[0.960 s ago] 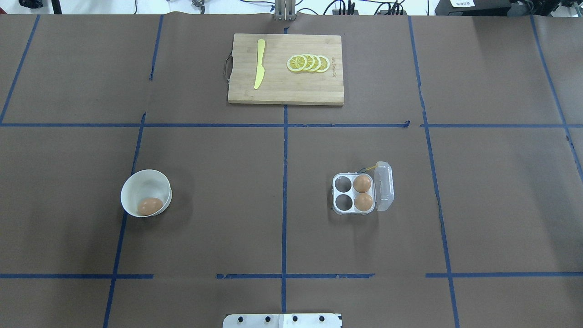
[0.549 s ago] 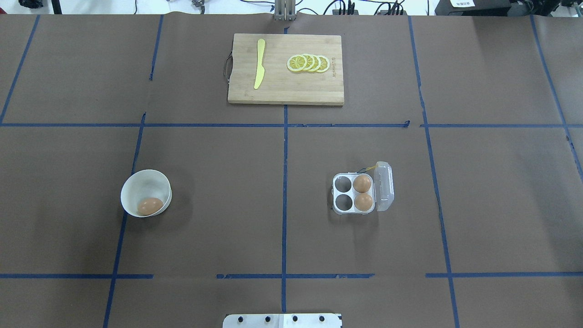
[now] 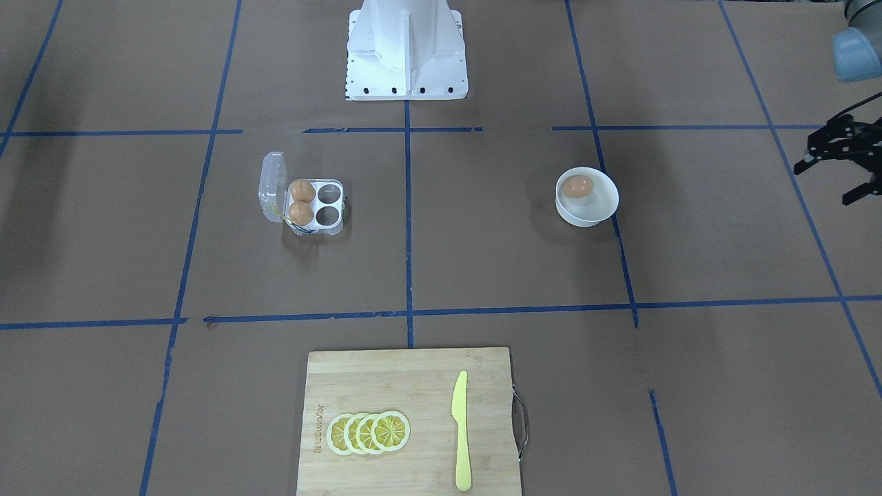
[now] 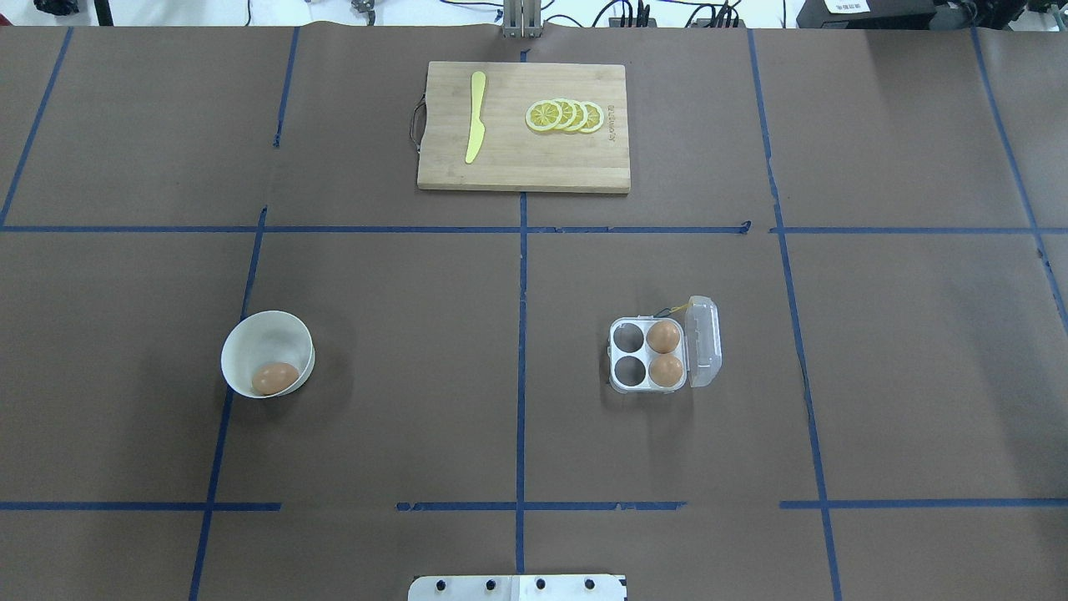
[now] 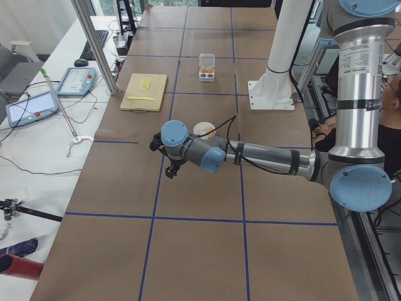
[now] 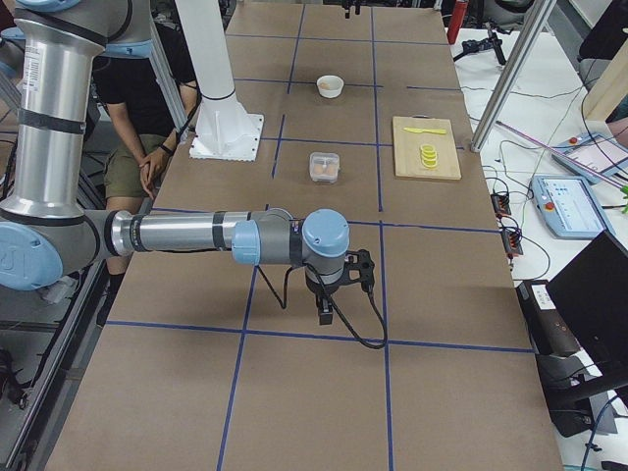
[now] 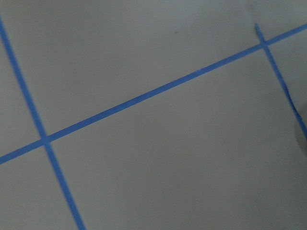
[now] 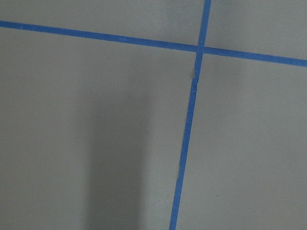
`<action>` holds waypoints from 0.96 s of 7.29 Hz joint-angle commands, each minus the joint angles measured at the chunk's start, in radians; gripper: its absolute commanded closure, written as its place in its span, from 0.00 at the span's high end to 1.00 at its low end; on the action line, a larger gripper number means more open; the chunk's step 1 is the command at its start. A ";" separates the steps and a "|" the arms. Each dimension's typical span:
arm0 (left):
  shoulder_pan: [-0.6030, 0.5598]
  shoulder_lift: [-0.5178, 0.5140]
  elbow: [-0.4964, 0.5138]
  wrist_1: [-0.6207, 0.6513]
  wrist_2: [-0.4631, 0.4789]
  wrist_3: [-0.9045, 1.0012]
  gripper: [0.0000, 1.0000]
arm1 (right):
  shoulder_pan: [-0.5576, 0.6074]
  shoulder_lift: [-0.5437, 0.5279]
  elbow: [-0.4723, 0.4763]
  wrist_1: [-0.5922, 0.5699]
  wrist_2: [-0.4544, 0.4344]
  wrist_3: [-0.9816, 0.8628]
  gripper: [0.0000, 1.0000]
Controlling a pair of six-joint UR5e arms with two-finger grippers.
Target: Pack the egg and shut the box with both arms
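One egg lies in a white bowl on the table's left half; it also shows in the front view. The clear box stands right of centre. Its lid is open and upright on its right side. Two more eggs fill its right cells; the two left cells are empty. My left gripper hangs open and empty, well outside the bowl. My right gripper shows only in the right side view, far from the box; it is open and empty.
A wooden cutting board at the far middle carries a yellow knife and lemon slices. The white pedestal stands at the near edge. A seated person is beside it.
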 commanded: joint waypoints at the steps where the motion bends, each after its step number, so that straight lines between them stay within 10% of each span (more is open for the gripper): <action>1: 0.208 -0.063 -0.018 -0.180 0.124 -0.126 1.00 | -0.001 0.005 0.000 0.000 0.001 -0.001 1.00; 7: 0.491 -0.189 -0.020 -0.173 0.193 -0.119 0.92 | -0.005 0.000 -0.020 0.068 0.008 -0.008 1.00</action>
